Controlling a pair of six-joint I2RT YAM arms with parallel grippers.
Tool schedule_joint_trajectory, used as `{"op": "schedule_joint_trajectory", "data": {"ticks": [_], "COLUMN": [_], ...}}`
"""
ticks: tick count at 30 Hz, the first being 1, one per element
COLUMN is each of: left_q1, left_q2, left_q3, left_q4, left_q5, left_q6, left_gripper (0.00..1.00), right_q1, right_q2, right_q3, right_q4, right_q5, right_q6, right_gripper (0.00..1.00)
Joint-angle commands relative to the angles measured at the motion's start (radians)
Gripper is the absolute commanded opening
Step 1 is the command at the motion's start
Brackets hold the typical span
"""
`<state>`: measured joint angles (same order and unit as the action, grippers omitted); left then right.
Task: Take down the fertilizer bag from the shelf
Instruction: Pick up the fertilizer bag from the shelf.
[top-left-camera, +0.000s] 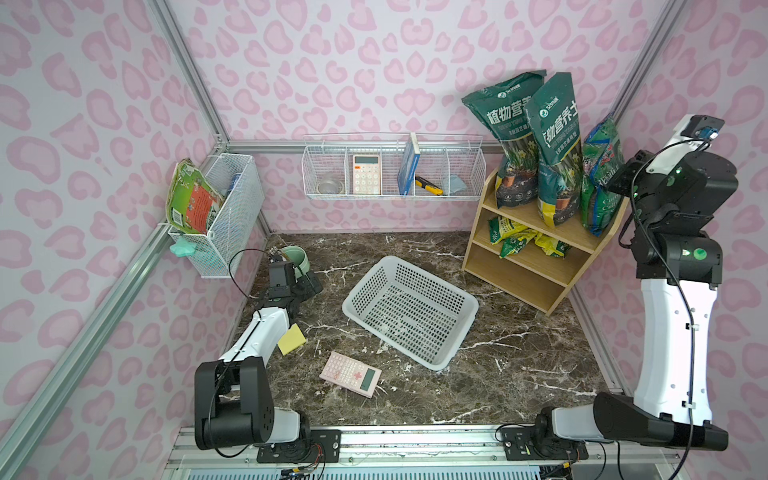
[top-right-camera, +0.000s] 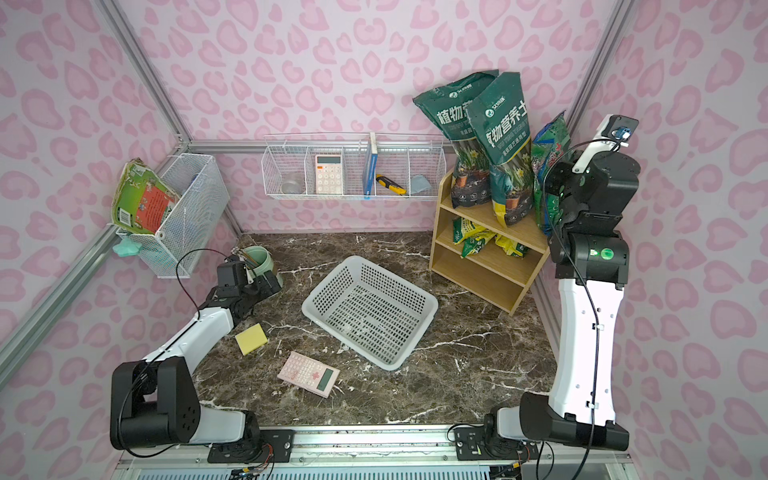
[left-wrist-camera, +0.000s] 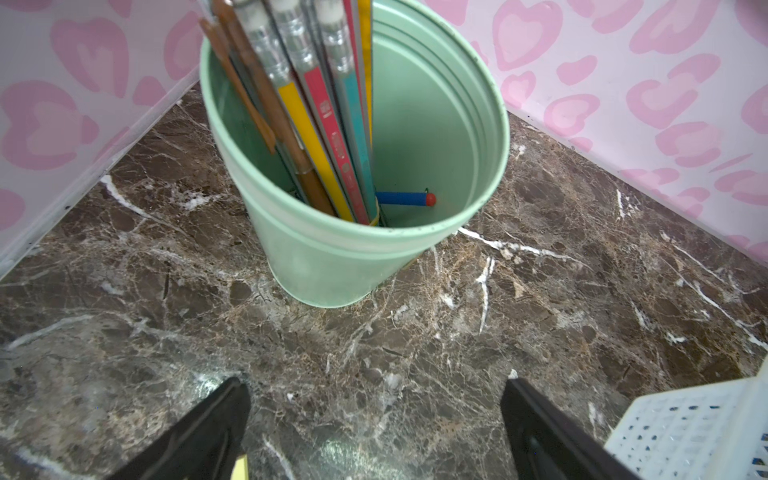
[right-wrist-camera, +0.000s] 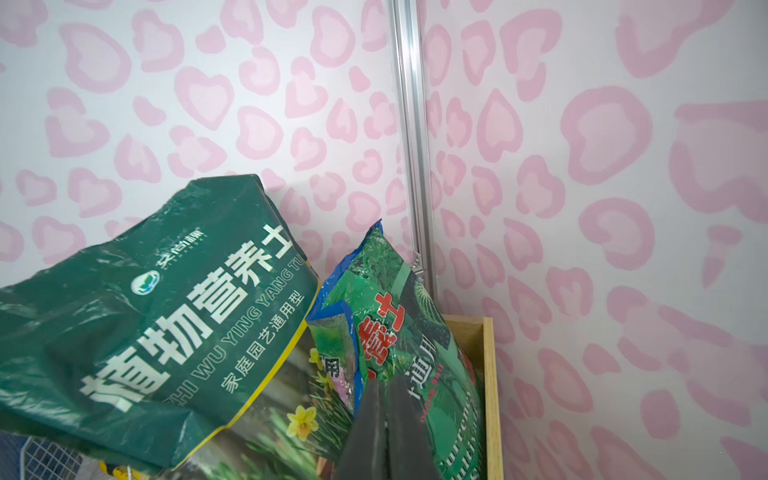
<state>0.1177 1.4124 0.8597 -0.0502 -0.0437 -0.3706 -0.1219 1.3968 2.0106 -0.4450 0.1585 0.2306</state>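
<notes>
In both top views the right gripper (right-wrist-camera: 384, 390) is hidden behind its own wrist. In the right wrist view its 2 dark fingers (right-wrist-camera: 365, 436) are blurred and cut off by the edge, so whether the bright green bag (right-wrist-camera: 399, 332) is pinched cannot be told. Parts of the shelf (top-left-camera: 515, 270) and of that bag are covered by the right arm (top-left-camera: 673, 332).

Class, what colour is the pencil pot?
Mint green; the pot shows best in the left wrist view.

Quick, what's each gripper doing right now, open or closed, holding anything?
Left gripper: open, holding nothing.
Right gripper: closed, whether it holds the bright green bag cannot be told.
</notes>
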Motion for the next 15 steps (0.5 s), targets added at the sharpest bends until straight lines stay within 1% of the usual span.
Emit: {"op": "schedule_joint_trajectory", "data": {"ticks": [1,2,3,5,8,12,15], "left_q1": [-0.001,0.0,-0.001,-0.001,-0.001,0.0,-0.001], "left_q2": [-0.004,-0.003,-0.003,-0.001,0.008,0.017,0.015], "left_q3": [0.001,0.002,0.002,0.005,0.011,0.019,0.018], "left_q4": [0.012,0.011,0.009,0.009,0.006,-0.005,-0.002], "left_q5": [0.004,0.004,0.004,0.002,0.002,0.005,0.005], "left_q6": [0.0,0.001,0.001,0.002,0.001,0.002,0.002], "left_gripper": [0.99,1.0,0.99,1.0,1.0,1.0,1.0], "right_q1": [0.001,0.002,0.002,0.001,0.002,0.001,0.0], "right_q2": [0.014,0.026,0.039,0.069,0.121,0.209,0.291], "right_q3": [-0.008,-0.009,-0.009,-0.007,0.007,0.074,0.174], "right_q4": [0.036,0.03,0.026,0.015,-0.004,-0.054,-0.101], "right_q5": [-0.028,-0.034,-0.04,-0.055,-0.058,0.008,0.043], "right_q6": [-0.004,-0.005,-0.005,-0.008,-0.02,-0.04,-0.059], "right_gripper": [0.56,0.68,0.73,0.81,0.88,0.97,0.98]}}
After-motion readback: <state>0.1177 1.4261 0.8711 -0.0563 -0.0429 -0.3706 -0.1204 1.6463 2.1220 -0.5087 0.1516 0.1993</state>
